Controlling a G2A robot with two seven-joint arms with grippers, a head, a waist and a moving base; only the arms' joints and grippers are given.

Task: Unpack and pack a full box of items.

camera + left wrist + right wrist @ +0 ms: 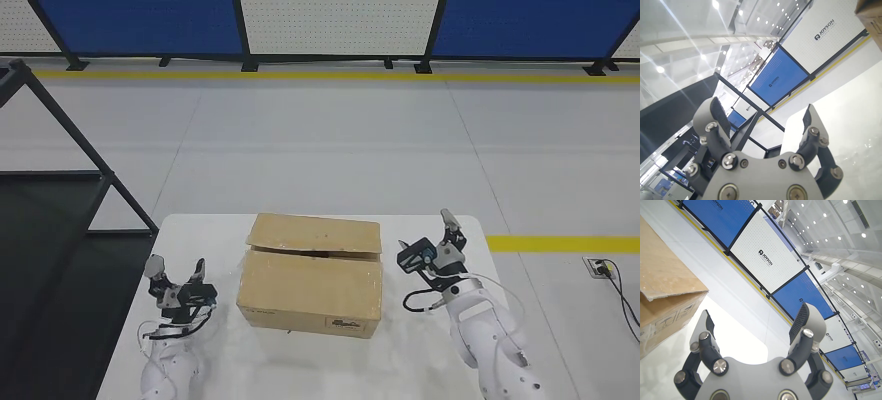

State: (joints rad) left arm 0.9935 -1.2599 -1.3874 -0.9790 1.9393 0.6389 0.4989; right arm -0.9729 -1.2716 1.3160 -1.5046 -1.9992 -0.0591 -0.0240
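Box (311, 285) sits shut on the worktop (400, 350), so my left tool (762, 102) and right tool (755, 309) hang wide open and empty, one each side, ready for its flaps.

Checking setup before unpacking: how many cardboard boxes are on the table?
1. The cardboard box sits centred on the table, flaps closed, between the open left gripper and open right gripper; anything inside is hidden.

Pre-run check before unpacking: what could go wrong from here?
Box flaps are down with torn tape; prying may shove the box instead of lifting a flap.
It looks near the table's far edge, so a push could slide it off.
The open left tool and right tool flank it; a swing might clip a corner.
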